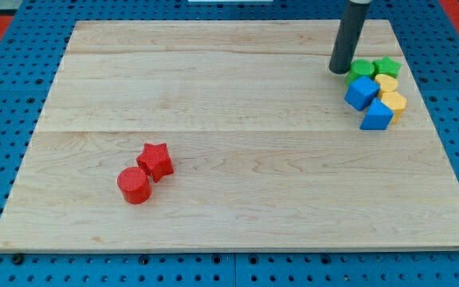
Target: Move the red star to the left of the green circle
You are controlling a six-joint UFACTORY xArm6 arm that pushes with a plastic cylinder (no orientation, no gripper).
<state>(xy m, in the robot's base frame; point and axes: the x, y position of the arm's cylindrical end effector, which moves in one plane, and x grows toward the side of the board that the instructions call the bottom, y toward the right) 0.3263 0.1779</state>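
Far from the star: my tip sits by the cluster at the counter's upper right.

The wooden counter (237,88) carries everything. My rod ends in my tip (339,72), just left of the green circle (362,68); there is no claw on this rig, so nothing opens or grips. The circle heads a tight cluster with the green star (387,66), two blue blocks (362,92) (377,116) and two yellow blocks (386,83) (394,102). The red star (156,160) lies well apart at the lower left, touching the red cylinder (134,185). I judge I must circle behind it to push it rightward.
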